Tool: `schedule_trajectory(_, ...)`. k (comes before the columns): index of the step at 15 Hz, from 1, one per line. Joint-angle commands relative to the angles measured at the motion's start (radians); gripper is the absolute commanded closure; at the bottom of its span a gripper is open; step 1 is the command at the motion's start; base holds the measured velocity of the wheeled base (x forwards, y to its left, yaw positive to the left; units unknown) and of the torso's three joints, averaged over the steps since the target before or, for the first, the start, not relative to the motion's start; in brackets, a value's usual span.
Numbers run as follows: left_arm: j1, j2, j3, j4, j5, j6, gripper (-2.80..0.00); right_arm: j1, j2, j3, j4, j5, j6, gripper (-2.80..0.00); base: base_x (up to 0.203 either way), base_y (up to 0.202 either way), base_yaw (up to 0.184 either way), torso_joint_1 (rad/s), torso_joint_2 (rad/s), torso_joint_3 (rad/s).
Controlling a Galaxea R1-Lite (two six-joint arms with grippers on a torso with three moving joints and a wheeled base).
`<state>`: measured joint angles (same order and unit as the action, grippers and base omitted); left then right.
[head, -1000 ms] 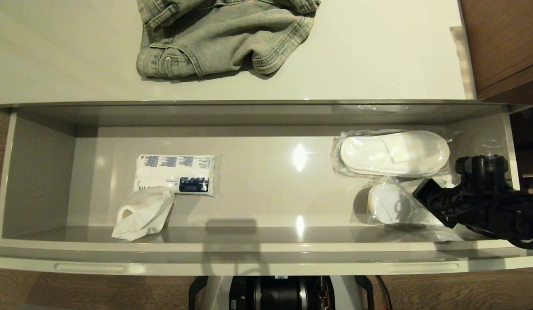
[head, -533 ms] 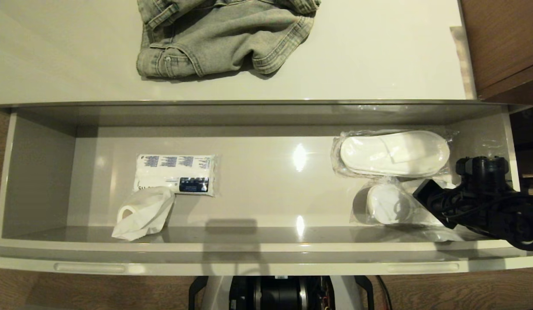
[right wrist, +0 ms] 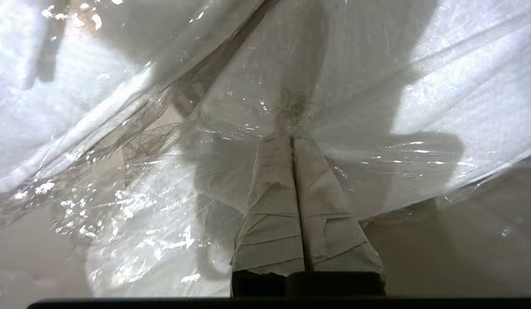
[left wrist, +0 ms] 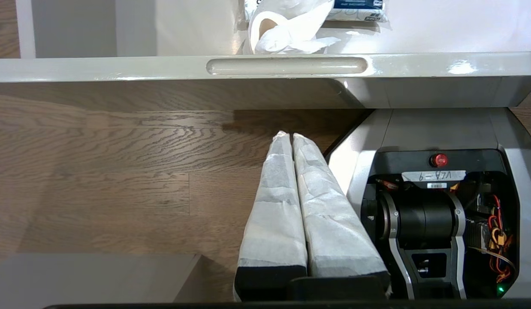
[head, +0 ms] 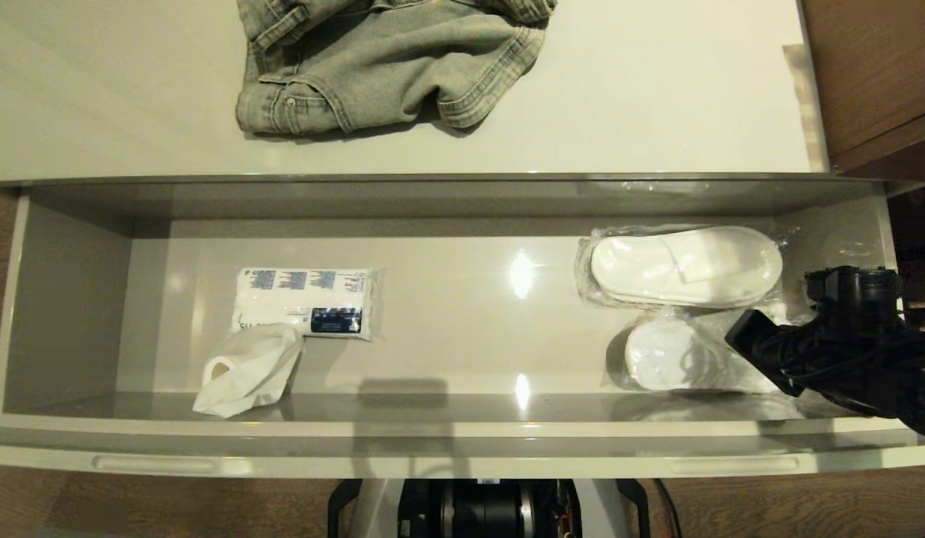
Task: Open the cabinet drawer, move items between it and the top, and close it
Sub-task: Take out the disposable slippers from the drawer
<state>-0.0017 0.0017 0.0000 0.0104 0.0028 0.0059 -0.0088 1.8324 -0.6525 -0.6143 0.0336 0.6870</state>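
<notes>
Crinkly near slipper pack (head: 675,356) pinched by right pincer (right wrist: 292,139).

Head view: straight down over open drawer (head: 66,299). Right wrist: pressed against plastic. Left wrist: low, sharing drawer front.

Warm, even indoor light from overhead. In the head view two bright specular spots sit on the glossy drawer (head: 447,314) floor, and the top (head: 657,97) shows a soft sheen. A rectangular shadow lies at the drawer's near wall; the denim garment (head: 388,60) casts a dark rim. The right wrist view is fairly bright and soft, with glare flecks on the crinkled plastic bag (right wrist: 132,180). The left wrist view is sharp.
</notes>
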Motion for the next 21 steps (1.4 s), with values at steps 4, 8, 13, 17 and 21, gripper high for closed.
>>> schedule_trajectory(4, 0.0, 0.0, 0.0, 0.0, 0.0, 0.0, 0.0, 0.031, -0.154, 0.031, 0.053, 0.009, -0.034, 0.0, 0.0, 0.0, 0.0, 0.0, 0.0, 0.0)
schedule_trajectory(8, 0.0, 0.0, 0.0, 0.0, 0.0, 0.0, 0.0, 0.044, -0.281, 0.007, 0.168, 0.009, -0.036, 0.0, 0.0, 0.0, 0.0, 0.0, 0.0, 0.0)
schedule_trajectory(13, 0.0, 0.0, 0.002, 0.0, 0.0, 0.0, 0.0, 0.047, -0.412, -0.065, 0.34, 0.009, -0.045, 0.0, 0.0, 0.0, 0.0, 0.0, 0.0, 0.0)
schedule_trajectory(17, 0.0, 0.0, 0.002, 0.0, 0.0, 0.0, 0.0, 0.047, -0.481, -0.116, 0.444, 0.009, -0.047, 0.0, 0.0, 0.0, 0.0, 0.0, 0.0, 0.0)
schedule_trajectory(21, 0.0, 0.0, 0.0, 0.0, 0.0, 0.0, 0.0, 0.052, -0.55, -0.171, 0.552, 0.01, -0.055, 0.0, 0.0, 0.0, 0.0, 0.0, 0.0, 0.0)
